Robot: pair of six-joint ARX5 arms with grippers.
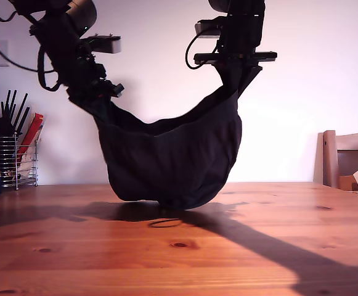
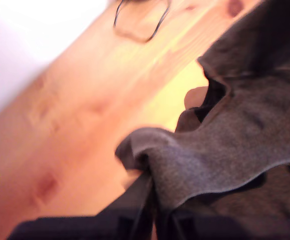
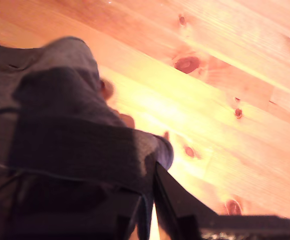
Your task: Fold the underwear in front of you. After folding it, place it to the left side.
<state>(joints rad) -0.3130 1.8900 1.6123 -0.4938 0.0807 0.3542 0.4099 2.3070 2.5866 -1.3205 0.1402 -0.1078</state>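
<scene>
Wire rack (image 1: pixel 9 161): at the exterior view's far left, on the table (image 1: pixel 92 262), holding dark sticks and a red item.
Arm on the exterior view's left (image 1: pixel 74 58): reaches down from the top and grips one upper end of the garment; the wrist views do not settle whether it is the first or the second.
Underwear (image 1: pixel 172 154): dark and limp, slung between the two arms like a hammock. Its lowest bulge reaches the wood or hangs just above it, and I cannot tell which.
Black loop (image 1: pixel 166 222): a thin ring lying flat on the table, just in front of the garment's low point.
Arm on the exterior view's right (image 1: pixel 237 46): holds the other upper end, higher than the first-named end.
Chair (image 1: pixel 346 157): wooden, behind the table at the exterior view's far right.
My first gripper (image 2: pixel 152 212): clenched on a bunched grey fold of the underwear (image 2: pixel 244 135), with the loop (image 2: pixel 141 22) far off on the wood.
My second gripper (image 3: pixel 149 202): clamped on the underwear (image 3: pixel 60 130) – fabric drapes over one side, and one dark finger (image 3: pixel 177 207) shows bare against the table (image 3: pixel 219 85).
</scene>
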